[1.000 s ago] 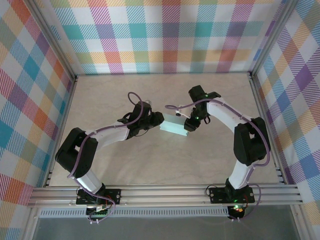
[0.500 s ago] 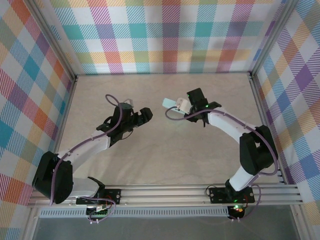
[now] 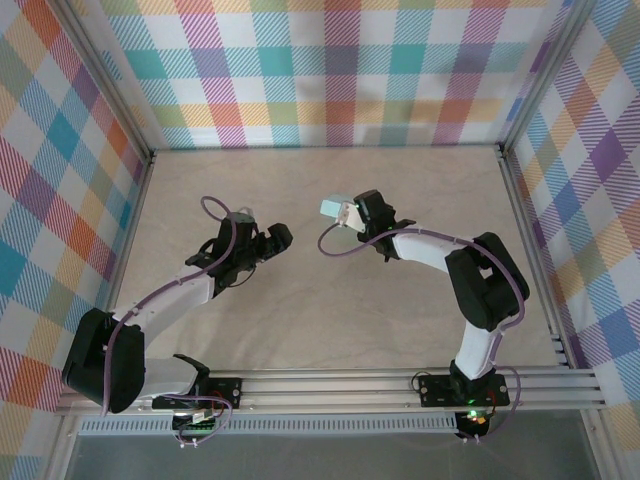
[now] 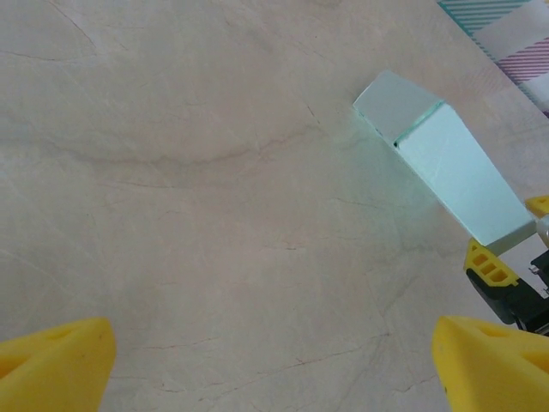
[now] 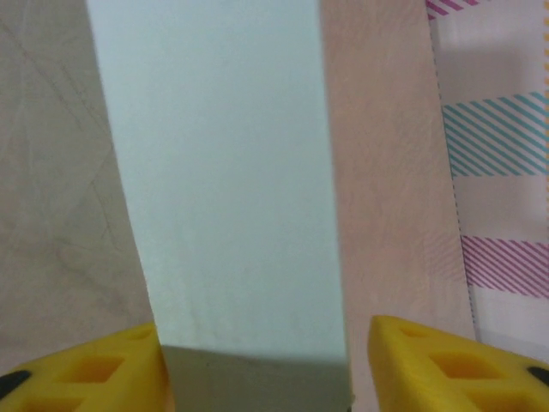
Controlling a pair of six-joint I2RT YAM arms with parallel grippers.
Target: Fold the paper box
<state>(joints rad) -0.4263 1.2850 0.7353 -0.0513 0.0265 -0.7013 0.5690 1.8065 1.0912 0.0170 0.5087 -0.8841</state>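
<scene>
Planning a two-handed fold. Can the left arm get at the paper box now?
Probably yes: bare table lies between the open left gripper and the paper box in the right gripper.

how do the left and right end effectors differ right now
The right end effector is shut on the paper box; the left end effector is open and holds nothing. In the wrist views, the right one's tips flank the box, while the left one's stand wide apart over bare table. Both have yellow fingers.
</scene>
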